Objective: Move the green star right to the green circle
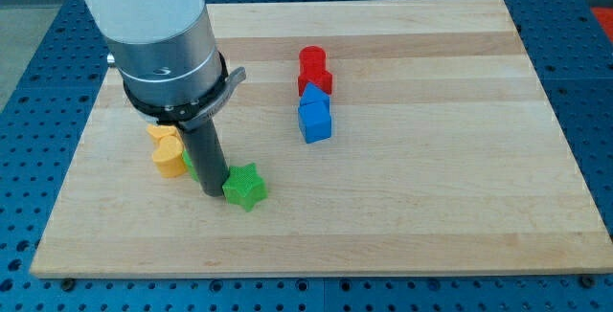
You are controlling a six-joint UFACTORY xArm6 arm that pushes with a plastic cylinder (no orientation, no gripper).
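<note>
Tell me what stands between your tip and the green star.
Nothing visible does. My tip sits right against the green star on its view-left side. A sliver of green shows behind the rod, beside the yellow block.

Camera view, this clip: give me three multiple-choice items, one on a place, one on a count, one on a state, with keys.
1. Where is my tip relative to the green star?
A. at its left side
B. far to its right
C. above the red blocks

2. How many red blocks show?
A. none
B. two
C. five

3. How do the blue block and the nearer red block stand?
A. at opposite board edges
B. touching or nearly so
C. stacked on the yellow blocks

Key: 1 A, the rod ends just left of the star; 2 B, two sit together; 3 B, no clear gap shows.
</note>
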